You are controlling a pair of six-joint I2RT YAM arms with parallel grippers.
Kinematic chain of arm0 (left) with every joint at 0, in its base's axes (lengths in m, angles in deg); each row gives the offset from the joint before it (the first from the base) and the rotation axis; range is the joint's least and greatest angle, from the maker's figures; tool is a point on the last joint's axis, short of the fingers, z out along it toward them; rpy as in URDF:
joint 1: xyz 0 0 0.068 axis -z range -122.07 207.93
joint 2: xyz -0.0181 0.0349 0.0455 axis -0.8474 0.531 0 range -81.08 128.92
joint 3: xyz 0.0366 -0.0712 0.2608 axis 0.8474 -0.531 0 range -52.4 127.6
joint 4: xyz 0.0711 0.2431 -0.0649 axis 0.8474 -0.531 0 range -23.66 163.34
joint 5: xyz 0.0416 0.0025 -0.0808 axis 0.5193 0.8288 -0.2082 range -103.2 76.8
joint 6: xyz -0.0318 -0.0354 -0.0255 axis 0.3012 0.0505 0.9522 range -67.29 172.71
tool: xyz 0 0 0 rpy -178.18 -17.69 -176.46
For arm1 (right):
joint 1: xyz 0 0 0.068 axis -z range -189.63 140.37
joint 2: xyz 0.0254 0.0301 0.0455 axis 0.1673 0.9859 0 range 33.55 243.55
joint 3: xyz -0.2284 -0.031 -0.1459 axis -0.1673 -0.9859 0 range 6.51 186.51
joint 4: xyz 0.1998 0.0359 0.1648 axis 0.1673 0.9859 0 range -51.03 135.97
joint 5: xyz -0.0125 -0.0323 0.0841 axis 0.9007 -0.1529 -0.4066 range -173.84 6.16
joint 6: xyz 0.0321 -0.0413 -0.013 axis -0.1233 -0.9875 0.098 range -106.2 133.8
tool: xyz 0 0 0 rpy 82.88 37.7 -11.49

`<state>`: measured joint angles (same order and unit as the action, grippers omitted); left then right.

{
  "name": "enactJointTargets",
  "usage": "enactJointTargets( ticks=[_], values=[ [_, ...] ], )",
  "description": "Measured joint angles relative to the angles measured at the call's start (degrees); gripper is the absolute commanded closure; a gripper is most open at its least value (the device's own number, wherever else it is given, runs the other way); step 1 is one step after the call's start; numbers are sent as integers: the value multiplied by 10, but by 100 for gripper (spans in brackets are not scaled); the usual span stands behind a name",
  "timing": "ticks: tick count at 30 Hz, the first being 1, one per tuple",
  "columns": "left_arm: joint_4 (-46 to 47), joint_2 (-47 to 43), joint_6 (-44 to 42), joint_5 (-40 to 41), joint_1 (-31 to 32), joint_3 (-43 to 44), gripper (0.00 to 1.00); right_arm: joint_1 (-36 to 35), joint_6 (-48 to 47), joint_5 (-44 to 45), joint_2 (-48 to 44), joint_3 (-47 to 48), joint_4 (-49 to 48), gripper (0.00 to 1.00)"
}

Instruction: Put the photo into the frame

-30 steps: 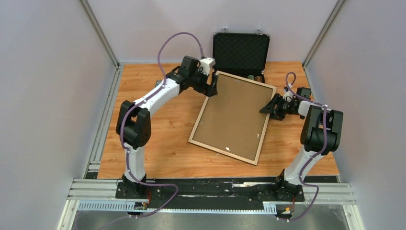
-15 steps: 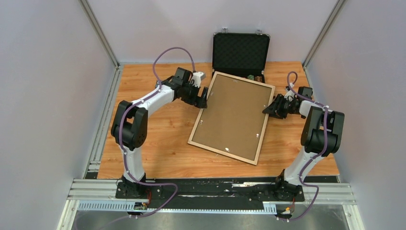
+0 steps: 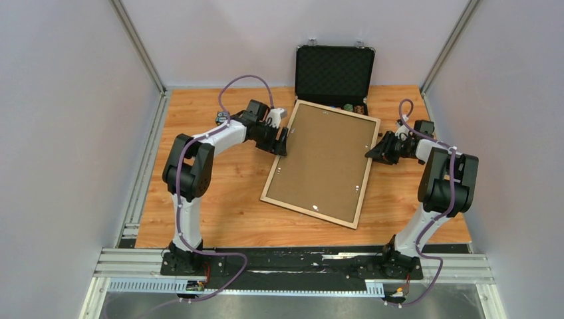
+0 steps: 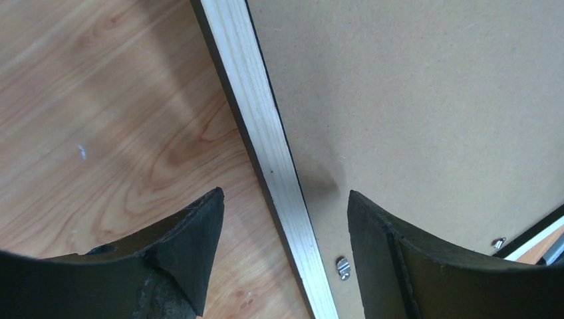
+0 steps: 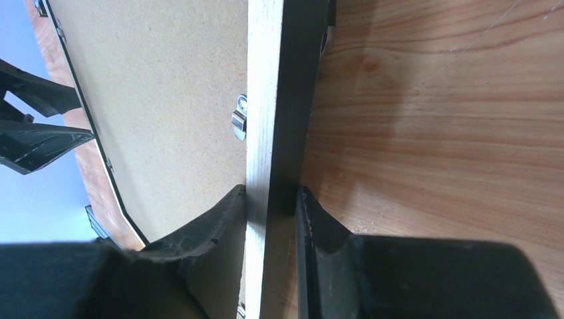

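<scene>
**Frame [image 4: 266,133] back-up in front of the case, right gripper clamped on it**

The frame lies on the wooden table [image 3: 219,212] just on the near side of the open black case [image 3: 334,70]. Its far short rail almost reaches the case's foot and its length runs away from the case towards the arms, skewed a little to the left. The light wood face of the rails is up, and a brown backing panel [image 3: 326,159] fills the opening, with small metal turn clips [image 5: 239,118] along the edges.

The left gripper [image 4: 282,199] sits near and to the left of the case, over the frame's left long rail. Its jaws are spread wide, one finger [image 4: 193,246] above the table and the other above the backing, with the rail between them untouched.

The right gripper [image 5: 271,193] sits near and to the right of the case. Its jaws are drawn in tight on the right long rail, one finger on the backing side and one on the black outer side. Whether that rail is raised off the table cannot be told.
</scene>
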<state>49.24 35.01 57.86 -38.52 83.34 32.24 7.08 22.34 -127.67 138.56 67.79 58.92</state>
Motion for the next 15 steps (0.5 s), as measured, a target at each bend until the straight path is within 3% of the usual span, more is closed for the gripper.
enactJointTargets(
  ticks=[15],
  values=[
    [12,31,6,-77,-3,-1,43,2,0,0,-1,1,4,75]
  ],
)
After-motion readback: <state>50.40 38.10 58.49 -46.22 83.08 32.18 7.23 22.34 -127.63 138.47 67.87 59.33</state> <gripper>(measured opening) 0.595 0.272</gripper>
